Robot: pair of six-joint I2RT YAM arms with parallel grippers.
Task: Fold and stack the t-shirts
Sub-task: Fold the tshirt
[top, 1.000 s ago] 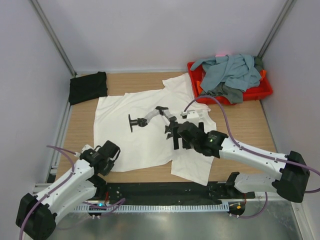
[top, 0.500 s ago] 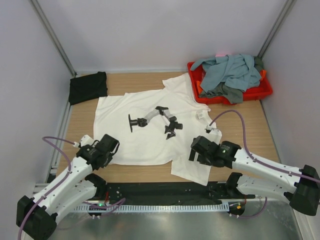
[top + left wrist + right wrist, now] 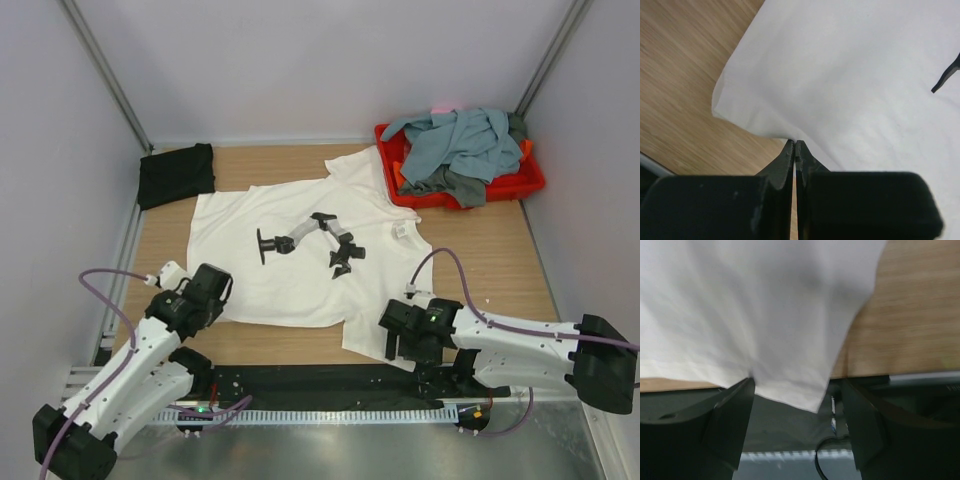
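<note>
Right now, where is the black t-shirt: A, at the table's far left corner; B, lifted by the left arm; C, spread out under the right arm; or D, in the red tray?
A: the black t-shirt lies at the far left corner of the table, apart from the white t-shirt and the red tray.

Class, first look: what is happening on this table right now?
Two robot arms are working on a white t-shirt spread flat on the table. The left gripper is shut at its near left hem; whether cloth is caught is unclear. The right gripper is open, its jaws either side of the near right corner. A black t-shirt lies folded far left; more shirts are heaped in the red tray.
</note>
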